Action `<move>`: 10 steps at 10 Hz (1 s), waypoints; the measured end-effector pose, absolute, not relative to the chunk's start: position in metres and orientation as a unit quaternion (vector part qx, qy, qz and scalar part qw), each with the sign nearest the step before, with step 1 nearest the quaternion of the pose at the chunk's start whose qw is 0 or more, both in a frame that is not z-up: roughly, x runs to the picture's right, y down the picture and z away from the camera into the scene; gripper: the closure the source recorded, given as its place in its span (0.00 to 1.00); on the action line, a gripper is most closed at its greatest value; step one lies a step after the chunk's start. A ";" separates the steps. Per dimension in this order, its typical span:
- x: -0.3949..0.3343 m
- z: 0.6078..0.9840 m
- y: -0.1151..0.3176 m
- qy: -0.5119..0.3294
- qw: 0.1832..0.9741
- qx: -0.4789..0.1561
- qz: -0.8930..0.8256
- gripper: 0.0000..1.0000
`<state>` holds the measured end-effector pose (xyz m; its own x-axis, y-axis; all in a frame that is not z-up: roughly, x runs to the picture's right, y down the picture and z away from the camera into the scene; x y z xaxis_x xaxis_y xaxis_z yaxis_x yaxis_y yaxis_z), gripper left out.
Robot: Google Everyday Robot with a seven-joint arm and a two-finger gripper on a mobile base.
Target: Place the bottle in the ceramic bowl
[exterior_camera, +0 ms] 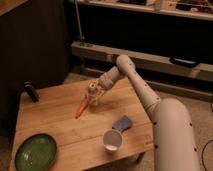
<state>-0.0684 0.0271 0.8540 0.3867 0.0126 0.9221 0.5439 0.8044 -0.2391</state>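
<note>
Fingers: closed together.
Gripper: the gripper (94,96) points down and toward the left at the end of the arm, low over the wood.
Arm: the arm (134,80), pale grey, comes in from the lower right, bends at an elbow behind the fingers and slopes down to them.
Orange stick: the orange stick (81,108) lies flat just in front and left of the fingers, its near end pointing away from them.
Blue-grey object: the blue-grey object (122,123) lies in front and right of the fingers, near the table's front edge.
White cup: the white cup (112,140) stands upright just in front of the blue-grey object, farther from the fingers.
Ceramic bowl: the ceramic bowl (35,152), glossy green and shallow, sits well apart from the fingers, at the front left corner.
Dark object: the dark object (29,92) stands to the left of the fingers, at the table's far left edge.
Table: the table (55,122) is light wood.
</note>
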 end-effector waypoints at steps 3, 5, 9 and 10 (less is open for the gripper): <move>-0.069 0.854 0.027 -0.528 0.790 -0.264 -0.168 1.00; -0.069 0.854 0.027 -0.528 0.790 -0.264 -0.168 0.98; -0.069 0.854 0.027 -0.528 0.790 -0.264 -0.168 0.60; -0.069 0.854 0.027 -0.528 0.790 -0.263 -0.168 0.49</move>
<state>-0.0686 0.0270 0.8543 0.3868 0.0128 0.9221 0.5433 0.8048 -0.2391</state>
